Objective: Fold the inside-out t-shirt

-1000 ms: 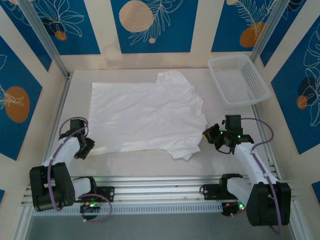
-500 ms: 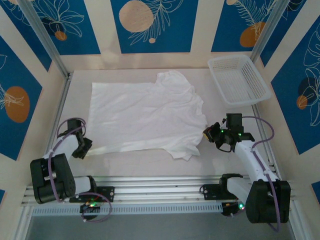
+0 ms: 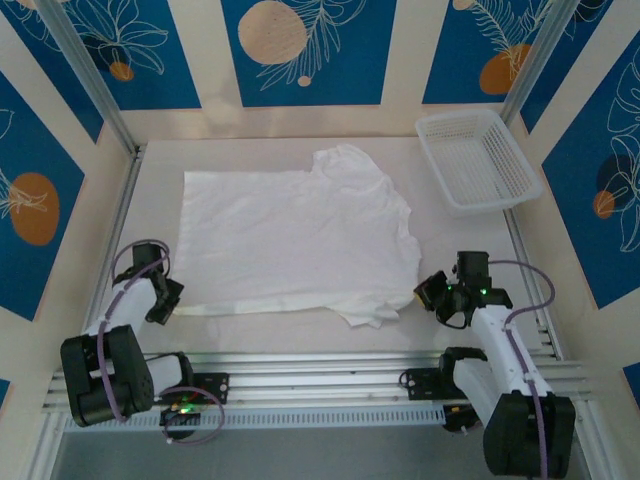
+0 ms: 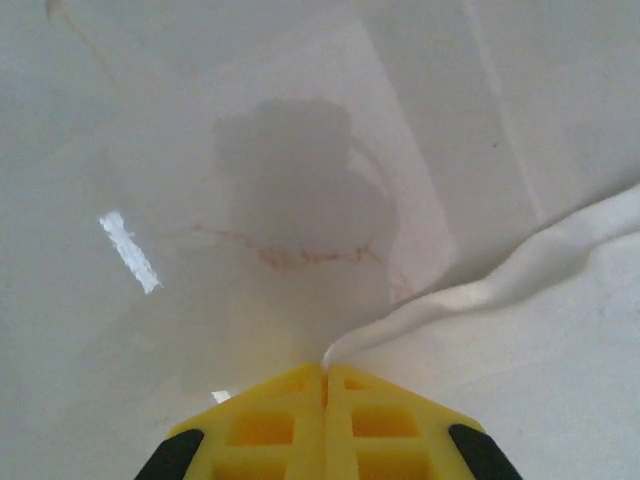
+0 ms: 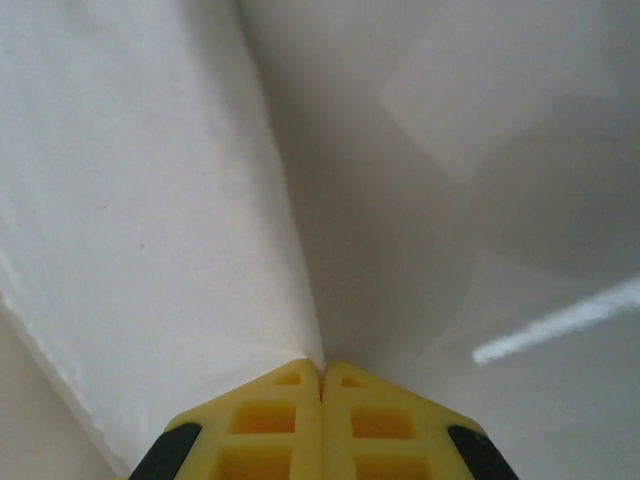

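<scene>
On the white table [image 3: 300, 325], the left gripper [image 3: 172, 302] and right gripper [image 3: 427, 292] pinch the near corners of the inside-out t-shirt [image 3: 300, 235], which lies flat between them. The wrist views show yellow fingers [image 4: 300, 385] pressed together on cloth edges. From above, a mesh basket [image 3: 478, 160] lies beyond the t-shirt's far right.

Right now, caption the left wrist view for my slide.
Hem pinch: left tool shut on the white t-shirt edge, table beyond.

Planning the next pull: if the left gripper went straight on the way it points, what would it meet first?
Probably the bare table just beyond the left gripper; the t-shirt hem it pinches runs off sideways.
</scene>
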`<move>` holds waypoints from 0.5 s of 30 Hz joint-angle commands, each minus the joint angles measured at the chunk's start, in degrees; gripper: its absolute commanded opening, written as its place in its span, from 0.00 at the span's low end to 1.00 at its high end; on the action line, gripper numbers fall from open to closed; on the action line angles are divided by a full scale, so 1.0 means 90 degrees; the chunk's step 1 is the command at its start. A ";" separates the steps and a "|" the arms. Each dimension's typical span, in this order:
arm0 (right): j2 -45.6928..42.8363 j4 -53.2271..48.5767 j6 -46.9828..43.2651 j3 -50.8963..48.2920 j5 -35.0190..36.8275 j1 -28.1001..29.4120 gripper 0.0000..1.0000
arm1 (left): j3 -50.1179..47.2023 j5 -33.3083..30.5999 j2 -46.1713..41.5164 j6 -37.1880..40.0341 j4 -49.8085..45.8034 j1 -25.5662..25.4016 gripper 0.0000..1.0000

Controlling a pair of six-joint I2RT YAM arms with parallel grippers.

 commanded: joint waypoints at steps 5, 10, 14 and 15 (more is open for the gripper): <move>-0.0660 -0.0723 -0.0123 0.0213 0.0106 -0.0129 0.00 | 0.0260 0.0630 -0.0427 0.0606 -0.0332 0.0080 0.00; -0.0135 -0.0096 0.0007 0.0586 0.0077 -0.0185 0.00 | 0.0707 0.0845 -0.0662 0.0468 0.0003 0.0047 0.00; 0.0808 0.0580 0.0018 0.1071 -0.0073 -0.0205 0.00 | 0.1286 0.1018 -0.0084 0.0561 0.0136 0.0028 0.00; 0.1046 0.0671 -0.0045 0.1223 -0.0127 -0.0216 0.00 | 0.1407 0.1147 0.0102 0.0579 0.0138 0.0018 0.00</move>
